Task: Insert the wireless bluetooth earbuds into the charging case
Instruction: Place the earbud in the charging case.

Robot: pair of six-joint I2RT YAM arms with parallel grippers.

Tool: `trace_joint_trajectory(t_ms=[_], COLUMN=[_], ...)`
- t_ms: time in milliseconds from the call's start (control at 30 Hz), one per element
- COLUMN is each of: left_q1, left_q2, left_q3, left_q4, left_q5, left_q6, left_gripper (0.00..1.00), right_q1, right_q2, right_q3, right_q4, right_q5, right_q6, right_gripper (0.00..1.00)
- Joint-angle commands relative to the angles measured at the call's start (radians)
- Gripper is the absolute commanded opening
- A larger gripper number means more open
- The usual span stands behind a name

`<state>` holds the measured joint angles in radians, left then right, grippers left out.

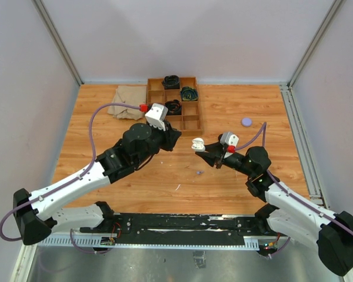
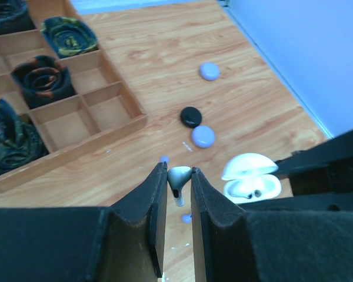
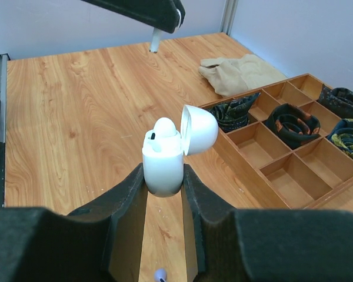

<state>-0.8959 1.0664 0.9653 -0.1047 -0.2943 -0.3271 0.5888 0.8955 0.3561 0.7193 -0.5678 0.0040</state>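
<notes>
The left claw [image 2: 178, 170] is clenched on a white earbud [image 2: 177, 178]. It pinches the rounded head so the stem hangs below the tips, in the air over the middle of the counter [image 1: 235, 111]. Just to its right, the right claw [image 3: 163, 171] grasps the charging case [image 3: 163, 163] by its body, also off the counter, with the lid [image 3: 200, 130] swung open. One seated bud [image 3: 164, 126] seems to fill a socket already, so probably only one is free.

The pinch is small and sits on a curved surface. If the stem catches the socket rim, the earbud could swivel or slip out and drop to the counter, where a loose lilac bud [image 2: 164, 158] lies. An off-centre push could tilt the unsupported case in its claw. Brushing the lid could swing it shut.
</notes>
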Motion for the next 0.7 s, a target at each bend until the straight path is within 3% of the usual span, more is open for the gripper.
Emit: trace_joint_trajectory(t_ms=[0,333,667], left_q1=[-0.057,-0.167,-0.191], left_q2=[-0.003,0.011,0.053], left_q3=[-0.020,-0.060,-0.086], left_q4=[0.135,0.287,0.356], left_q5=[-0.026,-0.035,-0.043], left_q6=[-0.007,0.012,0.036], left_gripper=[0.17,0.15,0.15], right_q1=[-0.014,-0.014,-0.014], right_q2=[0.000,0.010,0.001], right_q3=[0.042,0.046,0.041], right_q4=[0.047,0.068,0.081], right_q5=[0.009,0.026,0.027], right_q6=[0.014,0.041,0.072], right_gripper=[0.12,0.12,0.12])
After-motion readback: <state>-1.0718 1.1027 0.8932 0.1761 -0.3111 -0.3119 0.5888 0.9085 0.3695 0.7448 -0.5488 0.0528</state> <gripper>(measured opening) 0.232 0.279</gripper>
